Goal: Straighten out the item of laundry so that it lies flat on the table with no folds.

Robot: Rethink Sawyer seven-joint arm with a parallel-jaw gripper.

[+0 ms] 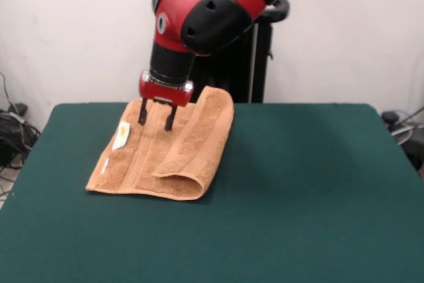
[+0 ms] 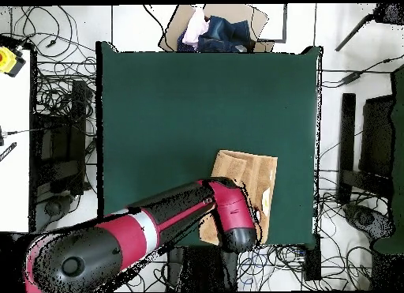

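Lying left of centre in the front view, the towel is not flat yet: its right-hand side is doubled over onto the rest, ending in a rounded roll at the near edge, with a white tag showing on the uncovered layer at the left. From overhead the towel sits low and right on the table, close to the bottom edge, partly under my arm.

My claw hangs over the towel's far end, just left of the folded flap, its two fingers spread apart and holding nothing. The tips seem at or just above the cloth; I cannot tell whether they touch. I judge this spot is chosen because the flap's free edge runs beside it: catching that edge and drawing it toward the right of the frame should open the fold.

Plenty of bare green lies to the right for that. Past the table's top edge, overhead, a box of clothes stands on the floor, well apart.
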